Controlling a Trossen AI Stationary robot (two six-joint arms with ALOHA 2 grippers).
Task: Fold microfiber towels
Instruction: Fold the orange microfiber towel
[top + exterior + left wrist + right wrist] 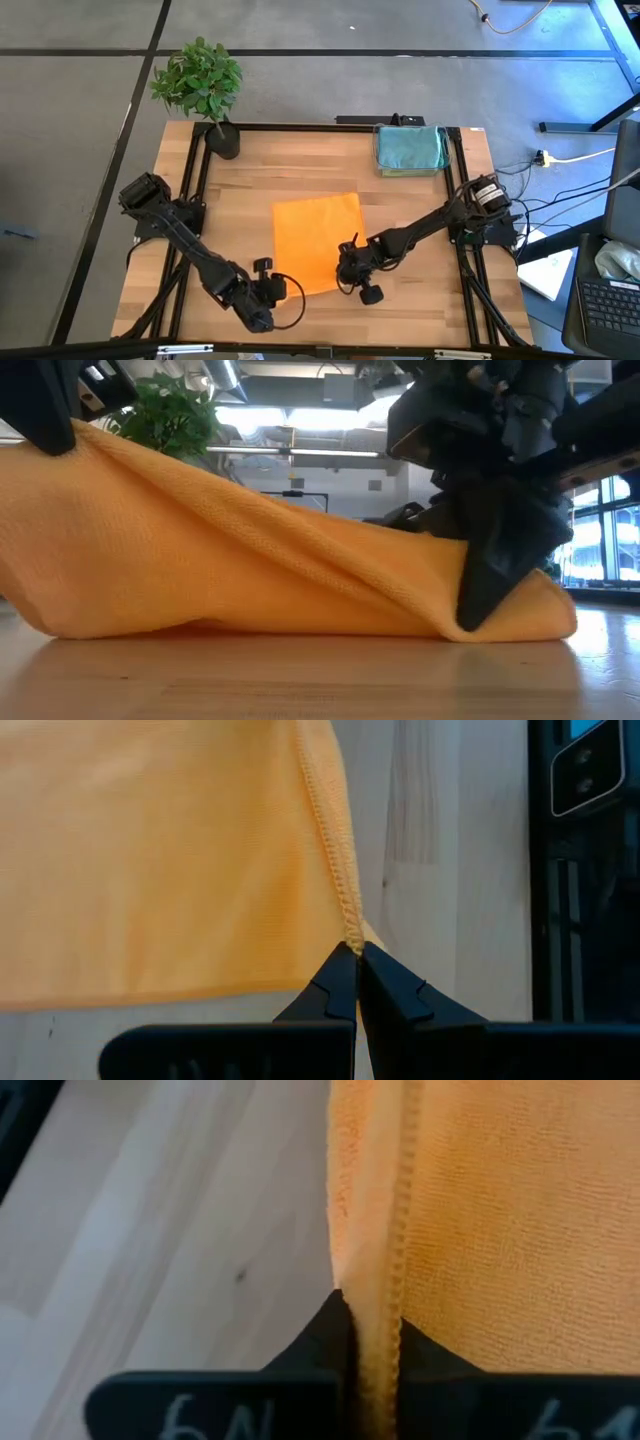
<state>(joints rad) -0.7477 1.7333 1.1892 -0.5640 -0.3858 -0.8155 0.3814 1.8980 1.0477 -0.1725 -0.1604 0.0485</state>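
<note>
An orange towel (318,238) lies spread on the wooden table (420,290), and its near edge is raised. My left gripper (283,291) is shut on the towel's near left corner. My right gripper (346,268) is shut on its near right corner. In the low view the towel (250,570) slopes up to the left gripper (55,420) and drops toward the right gripper (490,595), close above the table. A stack of folded towels (411,149), teal on top and lime green under it, rests at the far right. My left gripper pinches the towel's near left corner (350,932) between its two fingers, right at the stitched hem. The corner is lifted clear of the table (70,445), and the cloth runs from it down to the part that lies flat. My right gripper pinches the towel's near right corner at its hemmed edge (378,1295), which stands bunched between the two fingers. The fingers slant down from the right. This corner sits low, just above the table (520,615).
A potted plant (203,88) stands at the far left corner. The black frame rails (462,190) run along the table's sides. Bare wood lies to the left and right of the orange towel.
</note>
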